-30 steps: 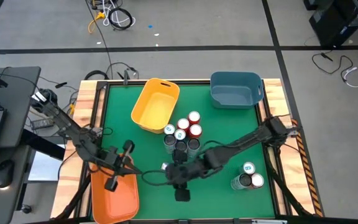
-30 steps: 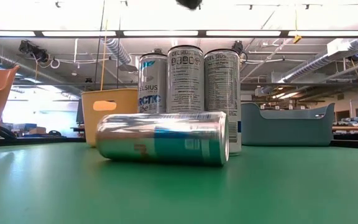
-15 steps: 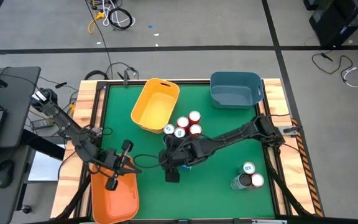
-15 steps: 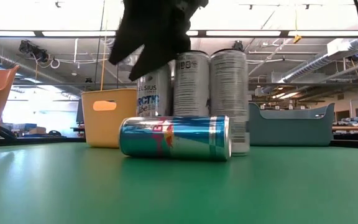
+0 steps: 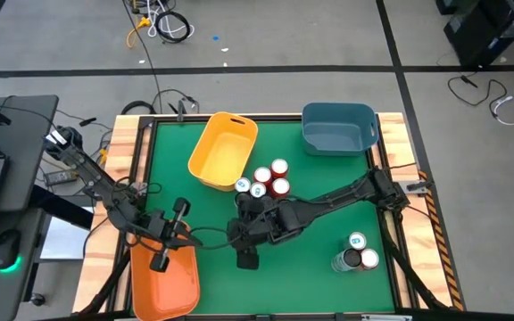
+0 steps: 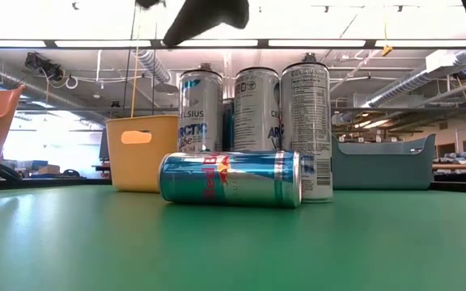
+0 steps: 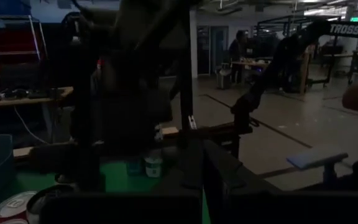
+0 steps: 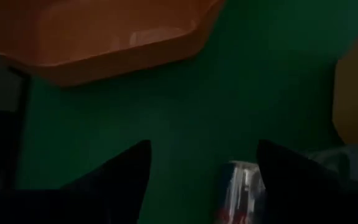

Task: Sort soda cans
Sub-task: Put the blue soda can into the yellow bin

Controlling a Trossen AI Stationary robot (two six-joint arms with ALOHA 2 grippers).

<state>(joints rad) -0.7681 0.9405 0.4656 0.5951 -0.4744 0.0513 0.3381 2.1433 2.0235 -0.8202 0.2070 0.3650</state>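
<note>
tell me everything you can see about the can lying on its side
The fallen can is a slim metal cylinder, shiny blue and silver with red lettering. It lies on its side on the green table, lengthwise across the low view, just in front of three upright silver cans. Nothing grips it; the right gripper hangs open above it.

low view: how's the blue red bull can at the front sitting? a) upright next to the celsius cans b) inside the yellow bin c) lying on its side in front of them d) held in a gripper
c: the blue can lies on its side on the green table, in front of the upright Celsius cans, with no gripper on it.
</note>
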